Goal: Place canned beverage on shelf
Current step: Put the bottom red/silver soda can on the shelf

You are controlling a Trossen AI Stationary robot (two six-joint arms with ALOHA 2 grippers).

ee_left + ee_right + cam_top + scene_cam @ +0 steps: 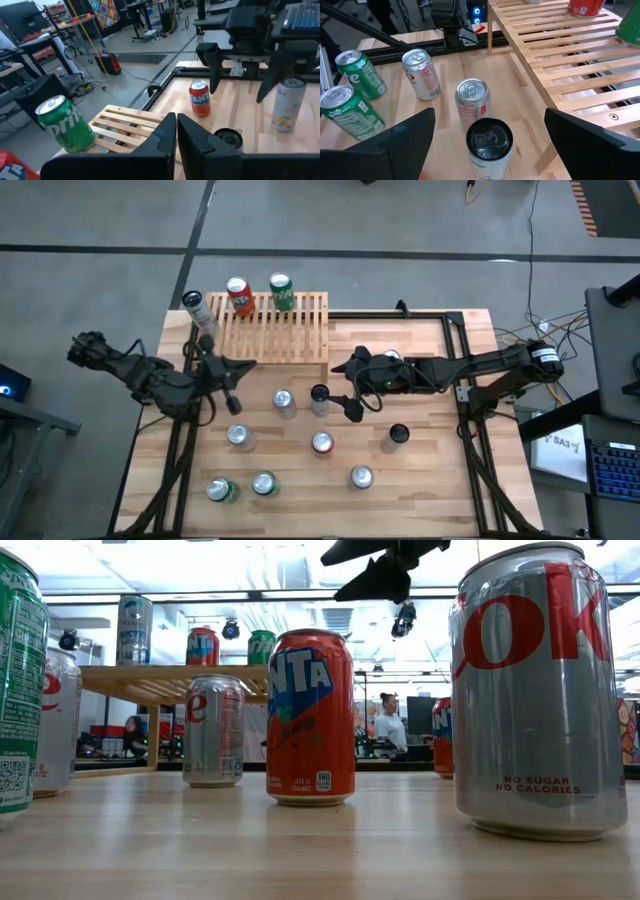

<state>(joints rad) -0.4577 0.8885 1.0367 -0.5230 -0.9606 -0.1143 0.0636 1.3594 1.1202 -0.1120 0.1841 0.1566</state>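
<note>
Standing at the far left part of the table (420, 480), the shelf (285, 330) is a low rack of light wooden slats, and three cans are on it along its far edge: a silver-and-blue can (194, 305) at the left corner, a red-orange can (239, 295) beside it, and a green can (281, 289) next to that.

The right gripper (352, 386) hovers just off the shelf's near right corner with its jaws spread wide and nothing between them. In the right wrist view a black-topped can (488, 145) stands upright on the table directly ahead between the two fingers (395, 142) – not touched by them – and a silver can (472, 102) stands just behind it, closer to the shelf.

The left gripper (236, 386) is at the shelf's near left corner, its jaws closed together and holding nothing.

Other cans stand on the table on the near side of the shelf: two silver ones (239, 437), a red-topped one (321, 443), two dark-topped ones (397, 434), another silver one (361, 476) and two green ones (222, 490) farthest from the shelf. All of them are upright – none is on the shelf.
</note>
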